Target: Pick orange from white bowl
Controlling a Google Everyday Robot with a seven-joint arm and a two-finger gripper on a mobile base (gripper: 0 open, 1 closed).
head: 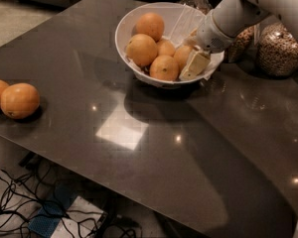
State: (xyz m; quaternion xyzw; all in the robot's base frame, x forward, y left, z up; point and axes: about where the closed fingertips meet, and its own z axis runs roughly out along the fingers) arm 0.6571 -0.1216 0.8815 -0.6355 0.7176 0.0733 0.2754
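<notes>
One camera looks down at a slant from above the near edge of the dark bench (188, 148), facing its far side from fairly close. The white bowl (120, 31) sits high in the view, the hand (191, 63) inside its right part, its arm entering from the upper right corner; floor cables (20, 207) show lower left
</notes>
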